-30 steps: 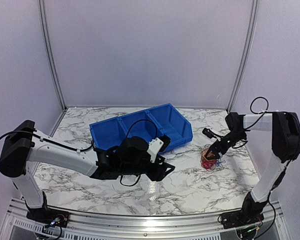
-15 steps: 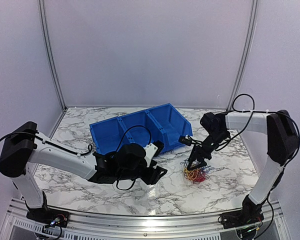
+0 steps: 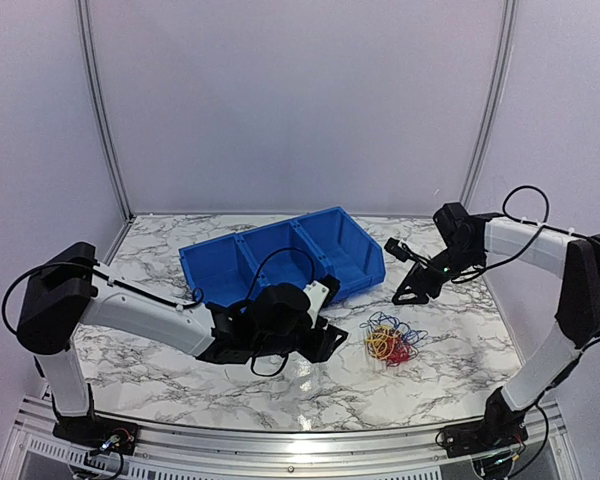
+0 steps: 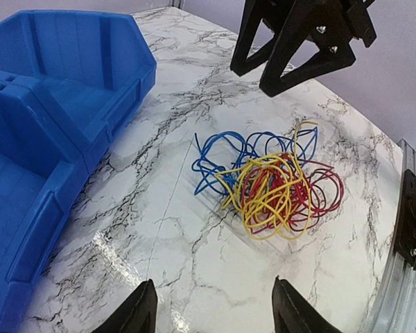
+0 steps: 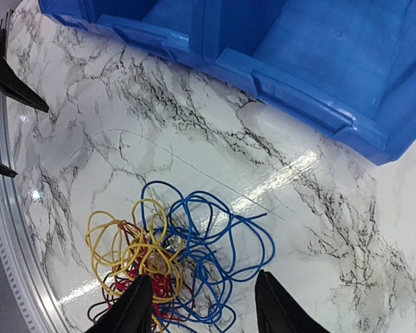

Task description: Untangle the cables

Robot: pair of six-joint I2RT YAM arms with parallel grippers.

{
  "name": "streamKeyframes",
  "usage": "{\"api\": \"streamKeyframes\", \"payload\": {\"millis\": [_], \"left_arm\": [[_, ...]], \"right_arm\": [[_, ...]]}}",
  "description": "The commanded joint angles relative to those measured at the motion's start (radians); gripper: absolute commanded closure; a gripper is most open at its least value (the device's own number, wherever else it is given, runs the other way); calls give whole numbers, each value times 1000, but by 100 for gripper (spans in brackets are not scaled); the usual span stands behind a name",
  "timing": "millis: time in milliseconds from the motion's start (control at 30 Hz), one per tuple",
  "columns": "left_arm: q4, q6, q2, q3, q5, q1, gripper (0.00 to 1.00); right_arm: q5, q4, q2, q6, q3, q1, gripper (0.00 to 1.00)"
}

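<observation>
While the cables [image 3: 390,342] lie in one loose knot on the marble counter [image 3: 170,372], you have neither tool on them. The knot sits to the near right of the blue bin [image 3: 280,258], apart from its right end compartment and roughly between your two arms. Yellow loops pile over the middle of it. Red loops show beneath them and spread toward the right, and blue loops fan out on the far side toward the bin. All three colours are wound through one another. Your left tool [image 4: 215,311] is low over the counter to the left of the knot and points at it, with its fingers spread wide and nothing between them. Your right tool [image 3: 410,292] hangs in the air on the far right of the knot, clear of the counter. Its fingers [image 5: 135,309] are parted and grip nothing. In its wrist view the cables lie on the counter beyond the fingertips, untouched, with the bin's front wall farther off across bare marble.
</observation>
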Motion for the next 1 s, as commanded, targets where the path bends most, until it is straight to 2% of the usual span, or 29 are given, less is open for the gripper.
{"api": "streamKeyframes", "payload": {"millis": [0, 433, 567, 733, 833, 967], "left_arm": [[16, -27, 61, 69, -35, 5, 41], [17, -108, 166, 178, 7, 62, 41], [17, -118, 191, 203, 29, 70, 41], [20, -109, 234, 244, 61, 72, 41], [21, -28, 274, 293, 106, 73, 41], [18, 112, 321, 334, 176, 91, 41]], "right_arm": [[-16, 86, 48, 51, -8, 3, 51], [-21, 150, 184, 42, -4, 60, 60], [-39, 146, 186, 35, -8, 76, 67], [-40, 143, 160, 42, -6, 76, 67], [-16, 139, 124, 52, -10, 71, 62], [-14, 120, 63, 37, -36, 47, 45]]}}
